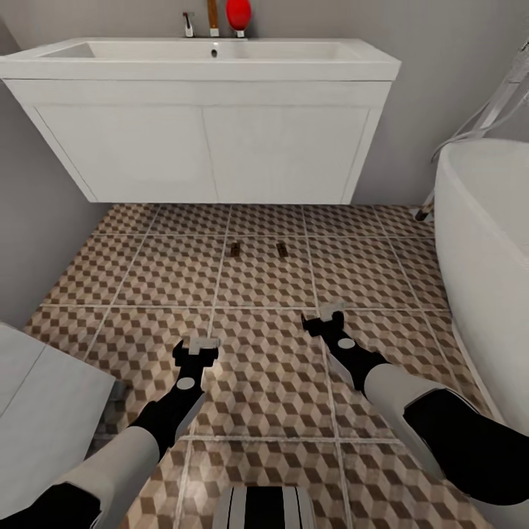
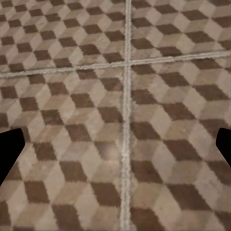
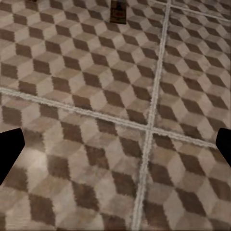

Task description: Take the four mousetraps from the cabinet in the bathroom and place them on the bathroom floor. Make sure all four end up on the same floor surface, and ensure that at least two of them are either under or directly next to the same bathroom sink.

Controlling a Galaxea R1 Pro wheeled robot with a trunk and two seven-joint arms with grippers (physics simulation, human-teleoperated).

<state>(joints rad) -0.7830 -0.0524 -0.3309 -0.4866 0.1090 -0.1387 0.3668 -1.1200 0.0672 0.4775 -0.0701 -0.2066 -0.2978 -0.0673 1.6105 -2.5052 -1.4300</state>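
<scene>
Two mousetraps lie on the floor (image 1: 264,294) before you, side by side on one cube-patterned tile at about 12 o'clock, just in front of the sink (image 1: 198,59) and its white vanity (image 1: 206,150). The left trap (image 1: 236,249) and the right trap (image 1: 281,250) sit near each other but apart, both clear of the vanity's shadowed underside. A tub (image 1: 485,242) curves in at 3 o'clock, and a white unit (image 1: 44,411) fills the corner at 8 o'clock. On the sink's back edge at 12 o'clock stand a chrome tap (image 1: 189,24), a brown tap stem and a red ball-shaped item (image 1: 238,15).

Your left gripper (image 1: 196,345) hangs over bare tile at 7 o'clock, its fingers spread wide and holding nothing; its wrist camera looks down on a crossing of grout lines. Your right gripper (image 1: 325,316) hangs at 5 o'clock, likewise spread and empty, well short of the traps. In the right wrist view one trap (image 3: 118,11) shows far ahead of the fingertips (image 3: 9,151).
</scene>
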